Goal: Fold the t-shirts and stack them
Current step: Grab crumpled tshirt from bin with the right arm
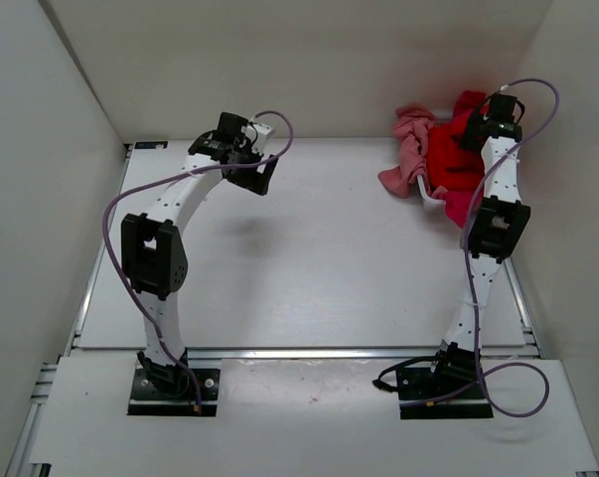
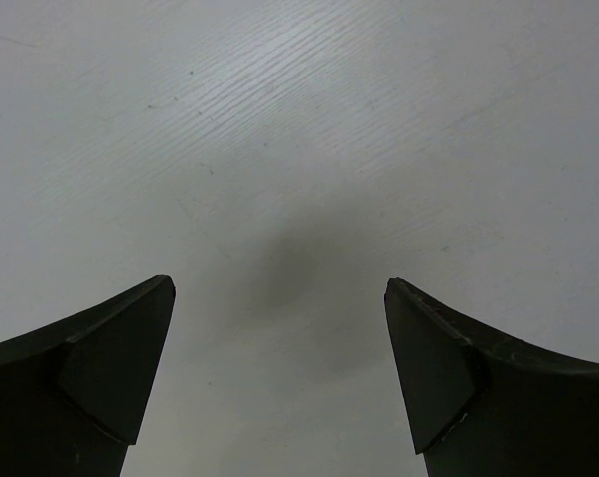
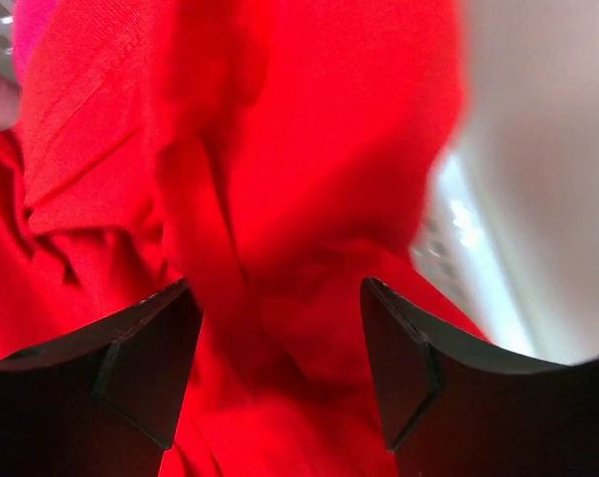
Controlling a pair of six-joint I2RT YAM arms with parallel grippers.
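The t-shirts lie heaped together at the back right of the table. The bright red shirt [image 1: 450, 151] is on top, the salmon pink one [image 1: 408, 149] spills to its left, and a crimson-magenta one [image 1: 460, 206] hangs at the near side. My right gripper [image 1: 481, 127] points down into the heap. In the right wrist view its jaws [image 3: 274, 288] stand apart, with a bunched fold of the red shirt [image 3: 279, 149] between them. My left gripper [image 1: 255, 177] hovers over bare table at the back left, open and holding nothing [image 2: 279, 288].
A white mesh basket [image 1: 429, 197] sits under the shirts, its rim showing at the near left; its mesh [image 3: 446, 243] appears beside the red cloth. White walls close in the table at the back and both sides. The table surface [image 1: 319, 258] lies between the arms.
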